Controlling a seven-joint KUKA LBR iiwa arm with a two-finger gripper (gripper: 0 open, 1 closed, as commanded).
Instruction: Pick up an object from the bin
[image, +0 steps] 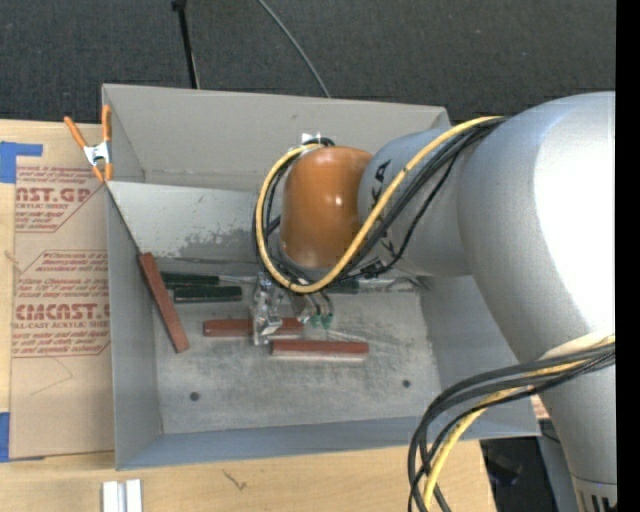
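Claw (264, 325) sits low over the short brown bar (228, 327) at mid-floor, just left of the longer brown bar (318, 348). I cannot tell whether it is clenched or released. Bar judged stiff, light, thin (likely wood): grasp across its narrow width, mid-length.
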